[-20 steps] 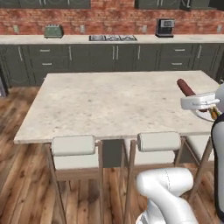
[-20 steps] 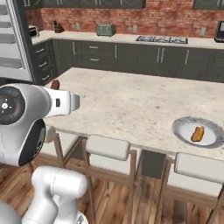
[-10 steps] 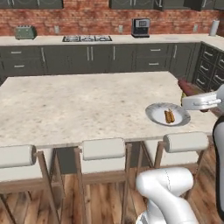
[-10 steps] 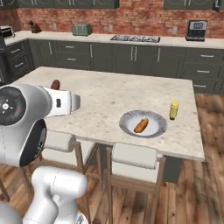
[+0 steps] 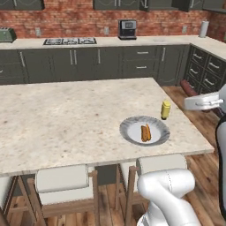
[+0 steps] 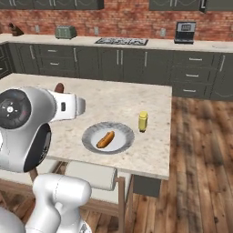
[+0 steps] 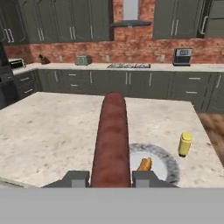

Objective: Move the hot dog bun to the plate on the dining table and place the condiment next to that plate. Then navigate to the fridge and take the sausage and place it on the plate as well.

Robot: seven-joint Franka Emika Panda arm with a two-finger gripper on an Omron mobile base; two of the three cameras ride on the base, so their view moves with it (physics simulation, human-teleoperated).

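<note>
The claw (image 7: 111,178) is clamped on the sausage (image 7: 111,140), holding it lengthwise above the near edge of the desk (image 5: 66,114). In the hand view the plate (image 7: 171,164) with the hot dog bun (image 7: 144,164) lies at about 4 o'clock from the sausage, and the condiment (image 7: 185,144) stands just beside the plate at 2 o'clock. Released off-centre, the round sausage might roll off the rim, and a wide swing could topple the bottle.
</note>
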